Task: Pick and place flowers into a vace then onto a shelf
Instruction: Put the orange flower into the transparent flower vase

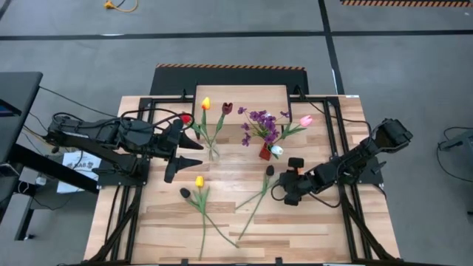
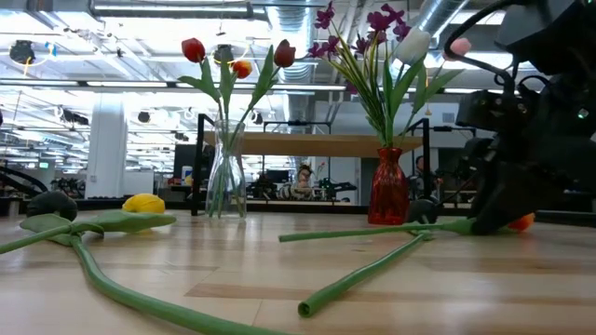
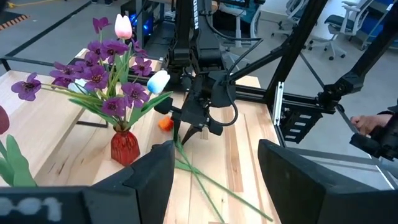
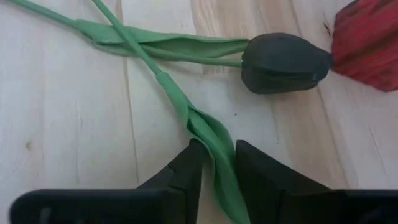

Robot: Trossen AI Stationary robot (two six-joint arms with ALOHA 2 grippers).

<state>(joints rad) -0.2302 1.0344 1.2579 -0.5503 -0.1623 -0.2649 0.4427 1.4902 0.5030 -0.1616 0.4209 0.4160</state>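
Flowers placed: we count three tulips in the clear glass vase (image 1: 213,153) and a purple sprig bunch in the red glass vase (image 1: 264,152).
Flowers left: four long green-stemmed tulips (image 1: 201,199) lie on the slatted wooden table (image 1: 310,229).
Right gripper (image 4: 216,163): we see its jaws closing on one green stem (image 4: 180,102).
Left gripper (image 1: 194,154): partly open, empty, beside the clear vase.
Shelf (image 1: 240,96): we see nothing on the light wood plank.

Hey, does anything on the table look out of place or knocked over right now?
Nothing is knocked over: the clear vase and red vase stand upright. Several tulips lie loose on the table, and the right gripper is closing on one stem.
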